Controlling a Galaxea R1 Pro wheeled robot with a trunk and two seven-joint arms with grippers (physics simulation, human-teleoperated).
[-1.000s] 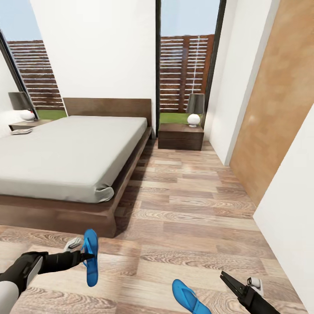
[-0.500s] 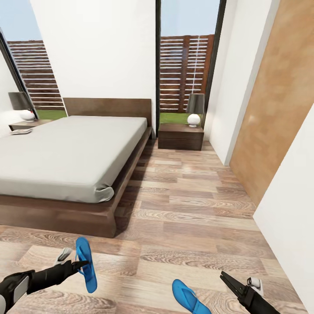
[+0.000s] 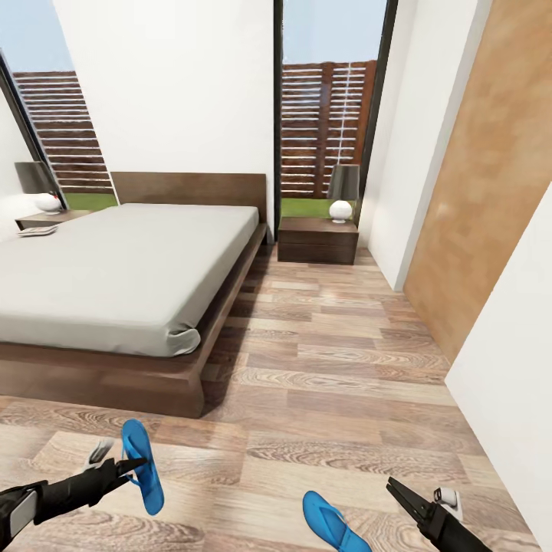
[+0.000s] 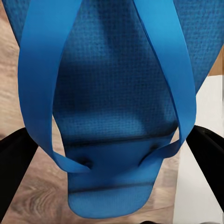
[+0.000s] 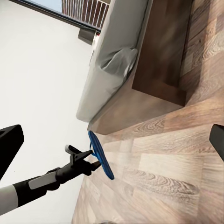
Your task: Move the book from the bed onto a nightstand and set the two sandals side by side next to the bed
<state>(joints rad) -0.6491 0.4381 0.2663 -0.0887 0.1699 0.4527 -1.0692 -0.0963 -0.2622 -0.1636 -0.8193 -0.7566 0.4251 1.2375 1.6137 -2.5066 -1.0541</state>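
Far left at nine o'clock, the book (image 3: 37,230) lies flat on the bed's far left edge, in front of the far nightstand (image 3: 46,219) with a white-based lamp (image 3: 42,187). The bed (image 3: 115,284) with its grey mattress spreads across the left half, over the wood-plank floor (image 3: 330,368).

Down at seven o'clock, the left gripper (image 3: 126,468) has its dark fingers pinched onto a blue sandal (image 3: 142,475), gripping it near mid-length. The sandal stands on edge, just off the corner of the bed frame, and whether its lower edge touches the planks is hard to tell. Up close from the left wrist camera, the sandal's (image 4: 112,107) textured sole and both blue straps sit right between the two black fingers (image 4: 16,163). From the right wrist camera, the same left gripper (image 5: 91,158) shows clamped on the sandal (image 5: 100,156), near the foot of the bed (image 5: 116,65).

Moving right, at six o'clock the second sandal (image 3: 331,523) lies flat on the floor, sole down, well apart from the first.

At five o'clock, the right gripper (image 3: 429,506) has its fingers spread wide, holding nothing, just to the right of the second sandal. Up at one o'clock, the second nightstand (image 3: 317,240) carries a lamp (image 3: 343,192).
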